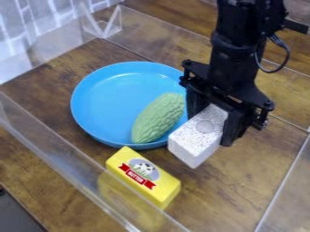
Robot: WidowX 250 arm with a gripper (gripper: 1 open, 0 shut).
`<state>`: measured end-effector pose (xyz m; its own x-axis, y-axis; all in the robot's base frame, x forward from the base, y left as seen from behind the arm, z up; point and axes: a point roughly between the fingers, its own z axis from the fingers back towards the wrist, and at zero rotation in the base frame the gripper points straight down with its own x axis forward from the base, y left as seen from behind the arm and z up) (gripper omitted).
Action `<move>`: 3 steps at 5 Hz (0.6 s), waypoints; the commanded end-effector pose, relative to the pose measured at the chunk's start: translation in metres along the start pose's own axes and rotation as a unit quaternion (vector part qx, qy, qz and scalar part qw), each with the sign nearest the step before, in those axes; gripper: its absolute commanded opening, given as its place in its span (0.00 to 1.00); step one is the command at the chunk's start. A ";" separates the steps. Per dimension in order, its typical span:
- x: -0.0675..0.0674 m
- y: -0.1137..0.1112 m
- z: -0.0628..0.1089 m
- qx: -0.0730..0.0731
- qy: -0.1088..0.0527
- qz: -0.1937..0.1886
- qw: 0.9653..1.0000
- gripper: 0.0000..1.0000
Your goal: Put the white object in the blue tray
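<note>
The white object [198, 139] is a speckled block held tilted above the wooden table, just right of the blue tray [107, 98]. My gripper [220, 119] points down and is shut on the block's upper end, with its black fingers [246, 123] on either side. The block's lower corner hangs near the tray's right rim, beside a green bumpy gourd [159, 118] that lies inside the tray.
A yellow box with a red label [141, 175] lies in front of the tray, close to the block's lower end. Clear plastic walls [54, 136] edge the table at the front and left. Bare wood shows to the right.
</note>
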<state>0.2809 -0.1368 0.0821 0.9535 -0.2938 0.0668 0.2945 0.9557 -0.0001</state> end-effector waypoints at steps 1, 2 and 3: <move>0.005 -0.002 0.026 -0.011 -0.046 -0.003 0.999 0.00; 0.005 -0.002 0.026 -0.018 -0.054 0.003 0.998 0.00; 0.005 0.000 0.027 -0.022 -0.059 0.009 0.998 0.00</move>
<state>0.2796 -0.1400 0.0856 0.9522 -0.2863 0.1065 0.2911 0.9562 -0.0319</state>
